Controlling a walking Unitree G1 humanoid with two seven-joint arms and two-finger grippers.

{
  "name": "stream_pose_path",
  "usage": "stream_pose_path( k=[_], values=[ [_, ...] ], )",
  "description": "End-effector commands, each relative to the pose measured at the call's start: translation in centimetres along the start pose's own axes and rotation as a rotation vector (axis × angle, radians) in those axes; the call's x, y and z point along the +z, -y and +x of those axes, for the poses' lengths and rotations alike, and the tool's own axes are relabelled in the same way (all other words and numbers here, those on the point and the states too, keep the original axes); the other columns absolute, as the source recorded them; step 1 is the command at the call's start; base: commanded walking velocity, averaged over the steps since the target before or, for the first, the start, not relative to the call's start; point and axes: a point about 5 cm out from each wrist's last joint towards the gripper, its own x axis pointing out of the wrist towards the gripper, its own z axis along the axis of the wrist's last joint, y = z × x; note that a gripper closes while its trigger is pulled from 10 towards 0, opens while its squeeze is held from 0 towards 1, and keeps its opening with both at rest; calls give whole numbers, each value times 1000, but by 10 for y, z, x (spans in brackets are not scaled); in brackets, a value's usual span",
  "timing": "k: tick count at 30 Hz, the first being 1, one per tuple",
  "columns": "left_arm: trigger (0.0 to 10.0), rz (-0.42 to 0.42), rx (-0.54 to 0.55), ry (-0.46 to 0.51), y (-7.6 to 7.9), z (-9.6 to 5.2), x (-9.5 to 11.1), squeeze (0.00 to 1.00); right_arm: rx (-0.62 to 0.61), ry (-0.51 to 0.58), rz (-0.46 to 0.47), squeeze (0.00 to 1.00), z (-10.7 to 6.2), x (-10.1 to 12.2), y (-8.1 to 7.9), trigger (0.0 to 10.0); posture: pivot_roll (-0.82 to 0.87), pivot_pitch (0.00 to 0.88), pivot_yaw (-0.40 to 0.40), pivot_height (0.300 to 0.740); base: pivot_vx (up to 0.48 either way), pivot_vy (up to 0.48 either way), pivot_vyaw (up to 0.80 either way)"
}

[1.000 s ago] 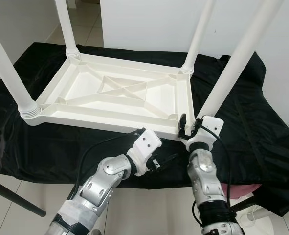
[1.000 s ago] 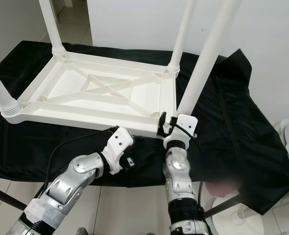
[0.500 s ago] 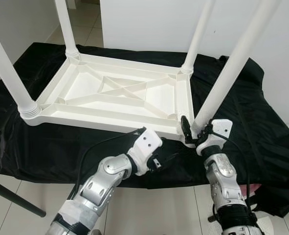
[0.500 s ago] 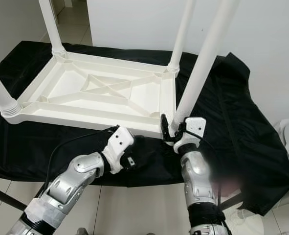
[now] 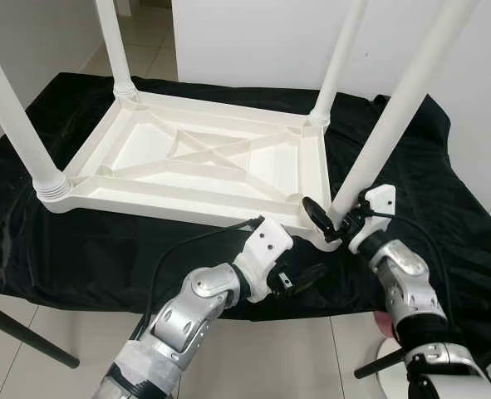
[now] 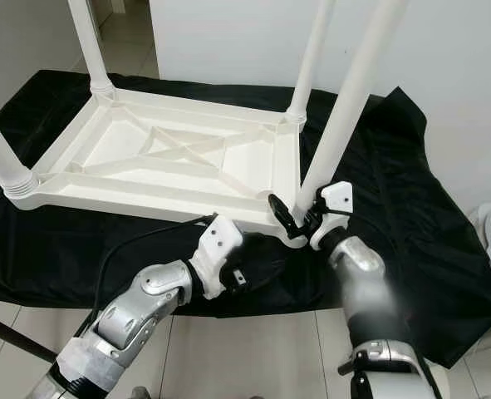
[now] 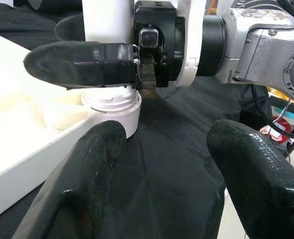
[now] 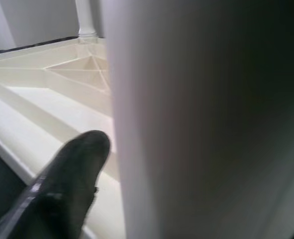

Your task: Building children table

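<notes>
The white plastic children's table [image 5: 203, 162] lies upside down on a desk draped in black cloth [image 5: 411, 208], its ribbed underside facing up and its four white legs standing upward from the corners. The near right leg [image 5: 395, 116] rises at a slight tilt from its ringed socket [image 7: 111, 107] at the corner closest to the robot. The right hand [image 5: 335, 223] is at the foot of that leg, one black finger [image 5: 315, 214] on the table side and the white wrist housing on the outer side; the left wrist view shows that finger pressed against the leg just above the socket, so the hand is clamped around the leg. The left hand [image 5: 299, 276] hangs low over the desk's near part, just below the same corner, its two black fingers [image 7: 87, 184] spread apart and holding nothing, pointed toward the socket and the right hand. Pale tiled floor [image 5: 145, 37] shows beyond the desk.
</notes>
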Motion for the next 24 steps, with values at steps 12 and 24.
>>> stream_pose_path(
  k=[12,24],
  values=[
    [10000,4,-56,-1,2,2,2,0,60,-89,9,0,-8,-18,4,0,9,45,-64,740,0,0,0],
    [10000,18,-44,-12,0,2,0,0,-63,-92,79,0,-4,-21,2,10000,-2,54,-68,740,0,0,0]
  ],
)
